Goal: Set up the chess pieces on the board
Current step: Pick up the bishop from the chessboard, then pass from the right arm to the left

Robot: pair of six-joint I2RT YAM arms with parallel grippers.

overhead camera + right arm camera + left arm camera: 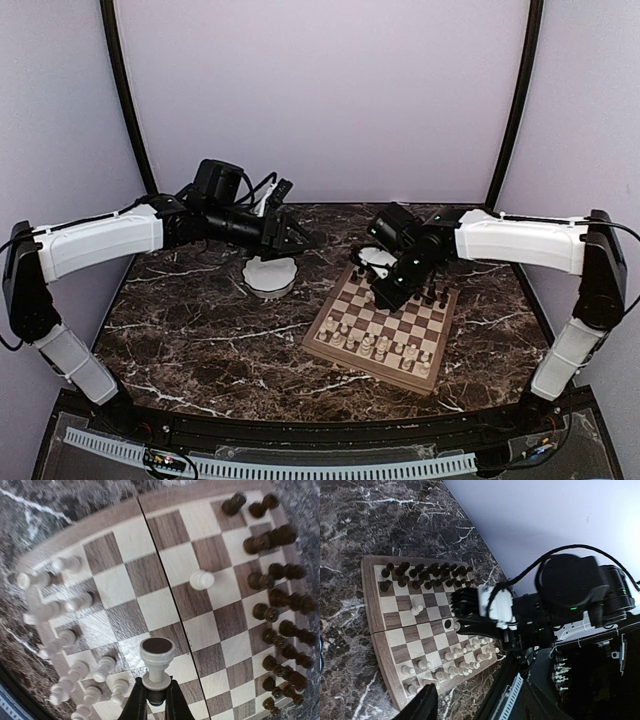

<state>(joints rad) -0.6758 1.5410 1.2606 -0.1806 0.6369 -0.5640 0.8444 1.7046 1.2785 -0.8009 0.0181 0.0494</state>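
Note:
The board (318,345) lies right of centre, with cream pieces (385,345) along its near rows and dark pieces (435,292) along its far rows. My right gripper (385,290) hovers over the board's middle. In the right wrist view it (155,690) is shut on a cream pawn (157,657), held by its head with the dark felt base facing the camera. One cream pawn (201,580) stands alone mid-board. My left gripper (300,240) is open and empty above the white bowl (269,275), off the board's far-left side; two fingers show in its view.
The dark marble table (200,330) ends at a black front rail (300,425). The left wrist view shows the right arm's wrist (560,600) and white cable wrap over the board's (367,610) right side. Lavender walls close in the back and sides.

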